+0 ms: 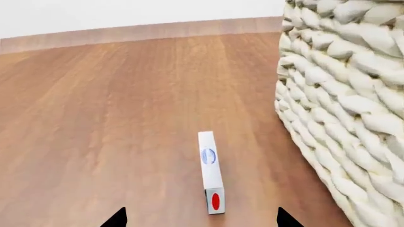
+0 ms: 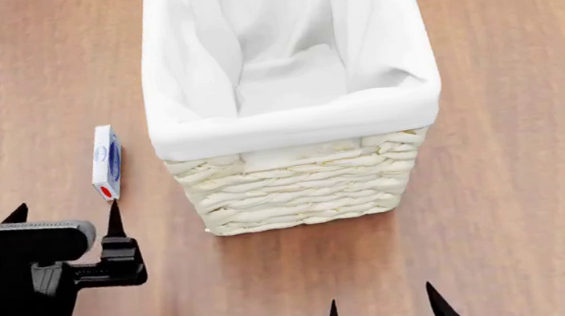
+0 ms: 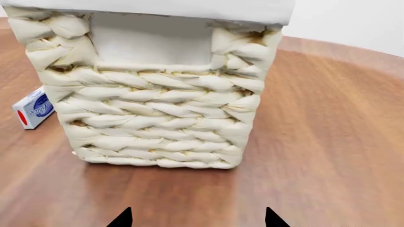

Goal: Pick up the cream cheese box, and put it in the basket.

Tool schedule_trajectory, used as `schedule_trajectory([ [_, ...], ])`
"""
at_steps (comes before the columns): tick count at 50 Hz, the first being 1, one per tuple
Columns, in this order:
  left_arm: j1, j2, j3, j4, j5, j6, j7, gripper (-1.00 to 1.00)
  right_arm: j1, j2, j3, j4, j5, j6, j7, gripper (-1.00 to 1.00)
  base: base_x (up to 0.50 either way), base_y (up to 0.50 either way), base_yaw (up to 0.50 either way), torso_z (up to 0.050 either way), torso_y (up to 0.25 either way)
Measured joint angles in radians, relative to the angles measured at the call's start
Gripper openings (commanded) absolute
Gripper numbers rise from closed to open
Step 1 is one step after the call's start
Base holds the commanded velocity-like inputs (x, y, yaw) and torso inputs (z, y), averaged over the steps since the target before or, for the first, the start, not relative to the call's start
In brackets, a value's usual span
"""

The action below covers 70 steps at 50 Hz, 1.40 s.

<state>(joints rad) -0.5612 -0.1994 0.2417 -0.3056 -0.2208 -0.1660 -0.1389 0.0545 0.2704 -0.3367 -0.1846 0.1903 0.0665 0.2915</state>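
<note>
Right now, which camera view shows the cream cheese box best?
The left wrist view: the cream cheese box lies whole and unobstructed on the wood, blue logo and red end mark clear. The head view shows it whole but smaller, beside the basket. The right wrist view shows only its end past the basket's corner.

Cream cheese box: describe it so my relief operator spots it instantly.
Find the big woven basket with its white liner. Beside its left wall, on the wooden floor, stands the cream cheese box, apart from the wicker. It is small, thin, white, with a blue oval logo and red mark.
</note>
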Motion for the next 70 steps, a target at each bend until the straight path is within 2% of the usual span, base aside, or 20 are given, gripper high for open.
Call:
schedule_trajectory([
  [12, -0.316, 0.084, -0.042, -0.606, -0.032, 0.211, 0.149, 1.0, 0.006, 0.001, -0.009, 0.02, 0.005, -0.008, 0.002, 1.0, 0.0, 0.0, 0.0, 0.0, 0.0],
  [22, -0.441, 0.129, -0.137, -0.838, 0.016, 0.272, 0.218, 1.0, 0.008, 0.003, -0.013, 0.029, 0.012, -0.012, 0.005, 1.0, 0.0, 0.0, 0.0, 0.0, 0.0],
  [39, -0.502, 0.166, -0.272, -0.949, 0.11, 0.262, 0.282, 1.0, 0.008, 0.013, -0.021, 0.02, 0.022, -0.008, 0.013, 1.0, 0.0, 0.0, 0.0, 0.0, 0.0],
  [70, -0.531, 0.179, -0.296, -0.974, 0.168, 0.169, 0.21, 1.0, -0.016, 0.033, -0.022, -0.002, 0.051, -0.028, 0.021, 1.0, 0.0, 0.0, 0.0, 0.0, 0.0],
])
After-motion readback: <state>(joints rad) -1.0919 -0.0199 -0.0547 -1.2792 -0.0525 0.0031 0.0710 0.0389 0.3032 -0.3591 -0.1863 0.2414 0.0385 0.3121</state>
